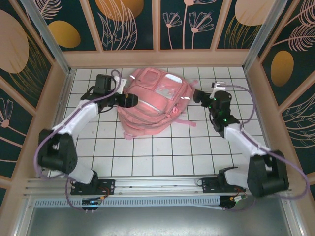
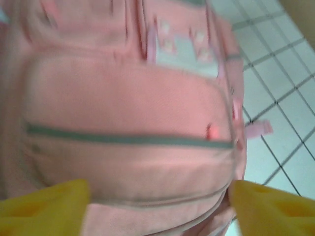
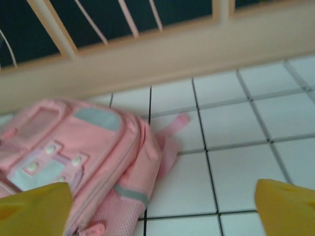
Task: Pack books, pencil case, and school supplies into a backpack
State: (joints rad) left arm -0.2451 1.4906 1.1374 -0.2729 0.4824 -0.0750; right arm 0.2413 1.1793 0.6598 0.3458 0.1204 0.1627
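Top view: the left gripper (image 1: 132, 100) lies at the left edge of the backpack (image 1: 155, 105). The right gripper (image 1: 199, 96) is just beside the backpack's right edge. The backpack rests flat on the white tiled table (image 1: 162, 152), toward the far wall, front face up.

Left wrist view: the yellow fingers (image 2: 44, 206) of the left gripper (image 2: 157, 206) are spread wide and pinch nothing. The backpack (image 2: 128, 113) lies close ahead of them. The view is blurred, so contact between fingers and fabric cannot be told. The fabric is soft pink, padded and rounded, crossed by a grey strip (image 2: 128, 139).

Right wrist view: the right gripper (image 3: 162, 206) is likewise spread wide, with bare tile between its yellow fingers (image 3: 285, 206). The backpack (image 3: 88, 147) lies to the left, showing pale panels, a mesh side pocket (image 3: 113, 211) and a loose pink strap (image 3: 177, 123).
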